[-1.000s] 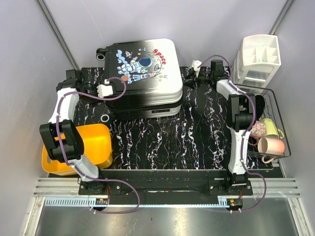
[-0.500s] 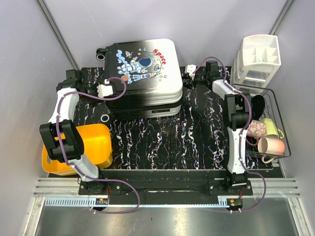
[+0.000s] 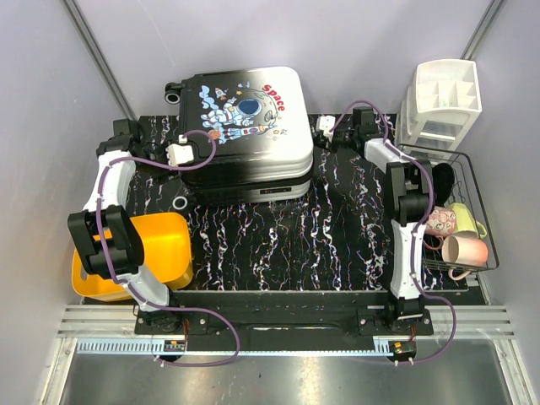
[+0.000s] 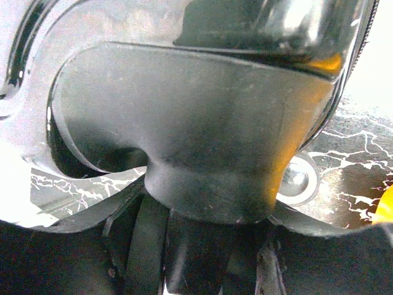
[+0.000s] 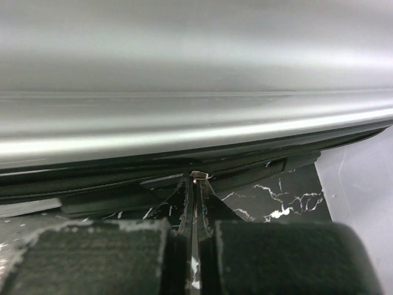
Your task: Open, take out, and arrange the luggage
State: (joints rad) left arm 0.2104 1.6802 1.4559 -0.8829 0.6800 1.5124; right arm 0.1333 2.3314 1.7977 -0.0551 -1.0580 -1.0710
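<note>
**Black marbled table is carrying a shut suitcase**

Overhead, the small black hard-shell luggage, with its white astronaut panel and red "Space" lettering facing up, is lying flat and closed at the far left of the table. The left gripper is gripping a dark part that sticks out at its left edge, and the right gripper is reaching toward its right edge. A yellow-orange plastic bin is sitting near left, a white compartmented organizer far right.

At the left wrist, glossy black shell is filling the picture, with a silver ring lying on the table; this gripper is partly open.

At the right wrist, the padded fingers are pressing together, their tips meeting at the luggage's seam.
</note>
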